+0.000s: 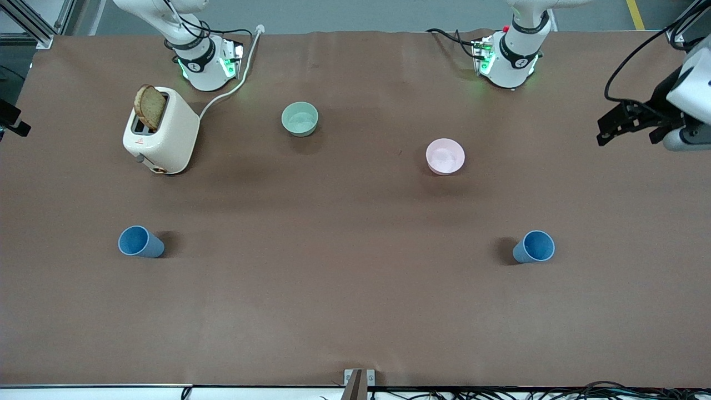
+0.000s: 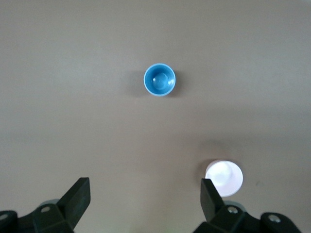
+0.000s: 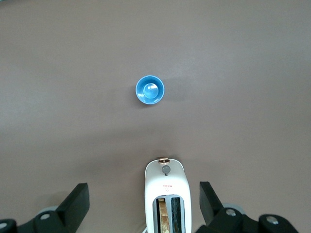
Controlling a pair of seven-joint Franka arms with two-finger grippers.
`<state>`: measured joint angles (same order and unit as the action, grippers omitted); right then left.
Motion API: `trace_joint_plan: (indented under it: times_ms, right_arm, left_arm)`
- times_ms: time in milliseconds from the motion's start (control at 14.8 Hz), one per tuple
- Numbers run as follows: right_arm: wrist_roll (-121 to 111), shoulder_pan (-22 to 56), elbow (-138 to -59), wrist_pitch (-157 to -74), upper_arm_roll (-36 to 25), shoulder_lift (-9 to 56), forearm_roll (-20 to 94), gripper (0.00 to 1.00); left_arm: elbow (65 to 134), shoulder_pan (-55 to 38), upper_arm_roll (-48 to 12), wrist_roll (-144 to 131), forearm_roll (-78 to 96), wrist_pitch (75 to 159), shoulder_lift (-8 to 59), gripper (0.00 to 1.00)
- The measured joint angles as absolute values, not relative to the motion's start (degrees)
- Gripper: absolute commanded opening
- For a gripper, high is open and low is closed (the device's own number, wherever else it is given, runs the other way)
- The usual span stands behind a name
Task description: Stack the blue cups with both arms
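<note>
Robot lab; bench-mounted arms point(image 1: 514, 53); aluminium framing point(image 1: 33, 25).

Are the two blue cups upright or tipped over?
Upright. Both wrist views look straight down into each cup, showing round rims and bare bottoms; the front view shows them standing apart.

The desk point(image 1: 355, 311) is covered by a plain brown sheet. Grey floor point(image 1: 355, 14) with a yellow line point(image 1: 635, 14) is seen past it. Black cables point(image 1: 555, 391) are piled along the near edge.
</note>
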<state>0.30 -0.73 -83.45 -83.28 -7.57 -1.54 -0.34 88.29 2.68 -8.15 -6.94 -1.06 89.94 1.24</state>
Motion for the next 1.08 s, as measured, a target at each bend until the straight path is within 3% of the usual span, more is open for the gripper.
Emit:
trace_joint_plan:
  times_ms: [405, 676, 878, 1081]
  right_arm:
    - [-1.13, -0.48, -85.13, -83.94, -7.46, 1.3, -0.32, 1.0]
    - [-5.04, -0.49, -94.88, -97.66, -7.56, 4.38, -0.31, 1.0]
    - [-7.79, -0.58, -103.28, -110.22, -7.76, 7.31, -0.31, 1.0]
    - [-10.16, -1.24, -109.54, -122.22, -8.12, 11.04, -0.31, 1.0]
  left_arm:
    - [93.21, 5.35, -8.06, -6.96, -1.16, 106.8, 12.96, 1.0]
    - [100.01, 5.8, -8.05, -6.99, -1.24, 121.25, 19.29, 1.0]
    - [100.77, 6.74, -8.03, -6.98, -2.72, 127.92, 24.7, 0.79]
    - [100.62, 6.54, -8.13, -6.98, -3.39, 130.41, 28.81, 0.67]
